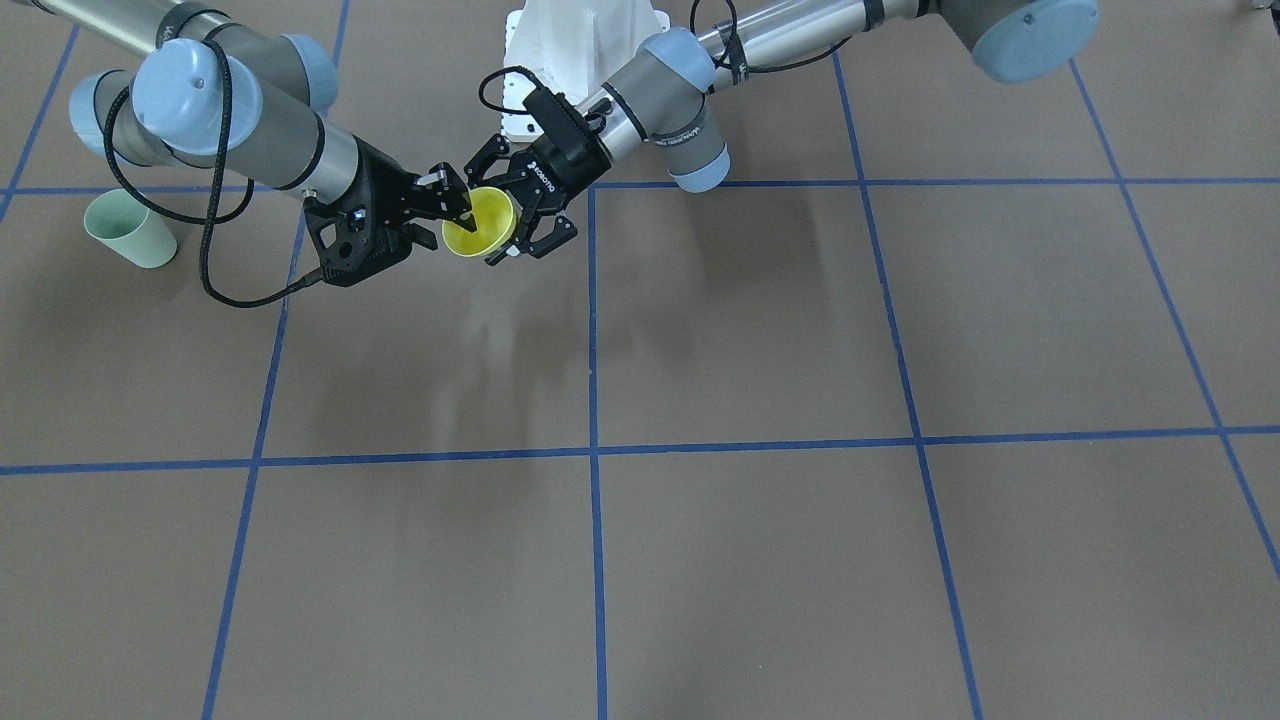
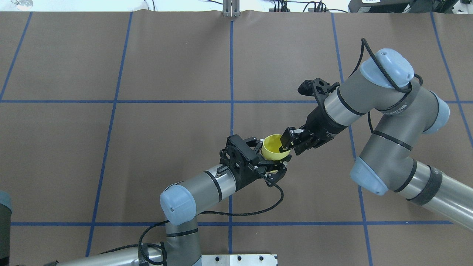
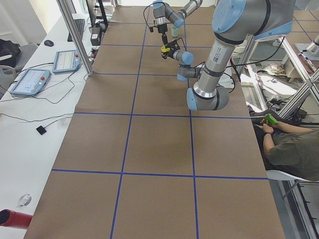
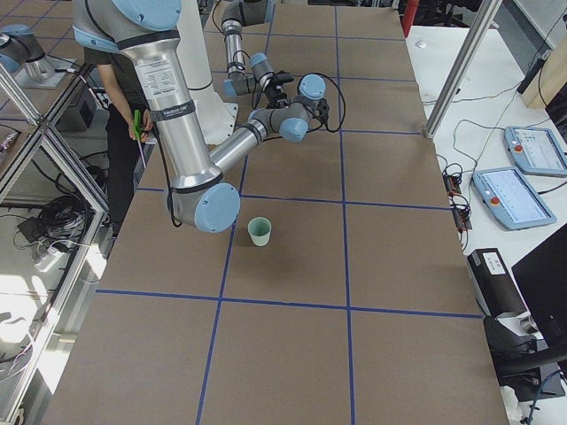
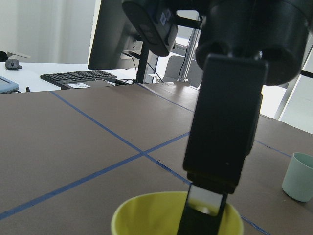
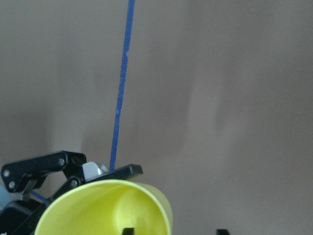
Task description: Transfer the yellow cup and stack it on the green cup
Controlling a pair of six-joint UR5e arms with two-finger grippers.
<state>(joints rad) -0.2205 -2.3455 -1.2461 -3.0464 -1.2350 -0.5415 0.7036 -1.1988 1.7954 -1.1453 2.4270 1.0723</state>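
The yellow cup [image 1: 492, 228] hangs in the air between both grippers, tilted, over the table's middle near the robot's base; it also shows in the overhead view [image 2: 271, 147]. My left gripper [image 2: 272, 156] is shut on the cup's body from the side. My right gripper [image 2: 289, 145] is open and straddles the rim, one finger inside the cup and one outside, as the right wrist view shows around the cup [image 6: 98, 210]. The green cup [image 1: 130, 232] stands upright on the table on my right side, also in the exterior right view [image 4: 259, 231]. The right arm hides it in the overhead view.
Blue tape lines [image 2: 231, 111] divide the brown table into squares. The white robot base [image 1: 585, 40] is behind the grippers. A seated operator [image 3: 294, 149] is beside the table. Desks with tablets [image 3: 30, 82] and a monitor flank the table's far side.
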